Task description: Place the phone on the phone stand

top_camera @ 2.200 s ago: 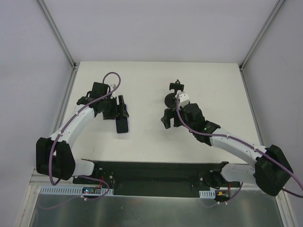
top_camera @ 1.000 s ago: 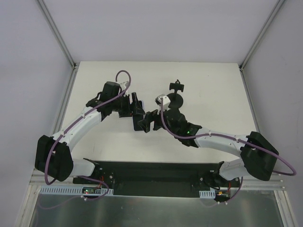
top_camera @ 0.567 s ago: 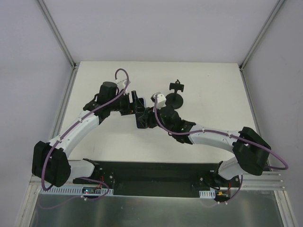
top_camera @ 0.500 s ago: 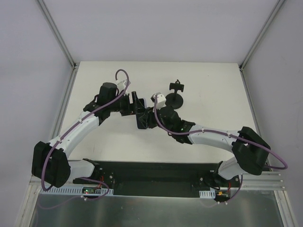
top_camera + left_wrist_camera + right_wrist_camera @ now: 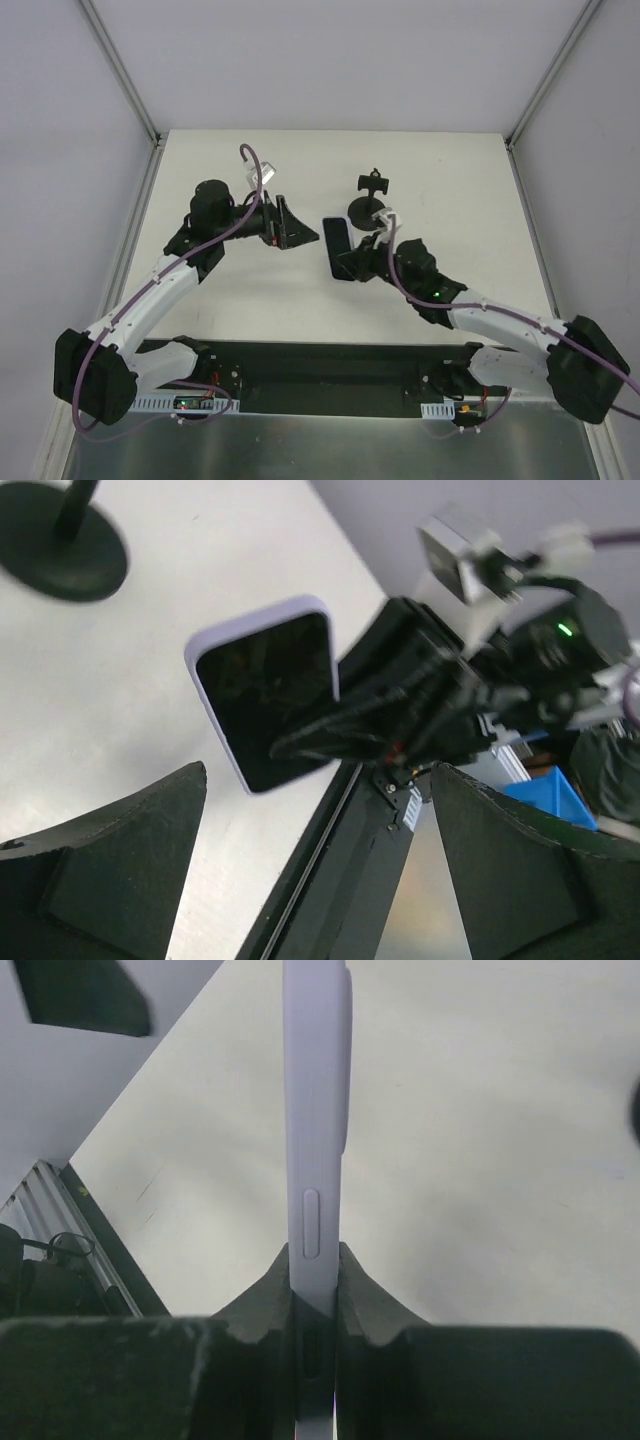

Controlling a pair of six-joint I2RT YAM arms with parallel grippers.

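The phone point(image 5: 336, 243), black with a pale lavender rim, hangs above the table between the two arms. My right gripper point(image 5: 348, 264) is shut on its lower end. In the right wrist view the phone point(image 5: 315, 1110) stands edge-on between the right gripper's point(image 5: 315, 1278) two pads. The left wrist view shows the phone's dark screen point(image 5: 265, 705) ahead. My left gripper point(image 5: 292, 226) is open and empty, a short way left of the phone; its fingers point(image 5: 110, 870) stand wide apart. The phone stand point(image 5: 371, 199) stands just behind and to the right of the phone, its disc base point(image 5: 63, 548) on the table.
A black mounting plate point(image 5: 330, 365) and a metal rail run along the table's near edge under the arm bases. Grey walls with metal posts point(image 5: 120, 70) close in the table at left, right and back. A blue bin point(image 5: 560, 795) shows beyond the near edge.
The phone has passed from my left gripper to my right. The right gripper shut on it and drew right toward the stand; the left gripper opened and pulled back left.
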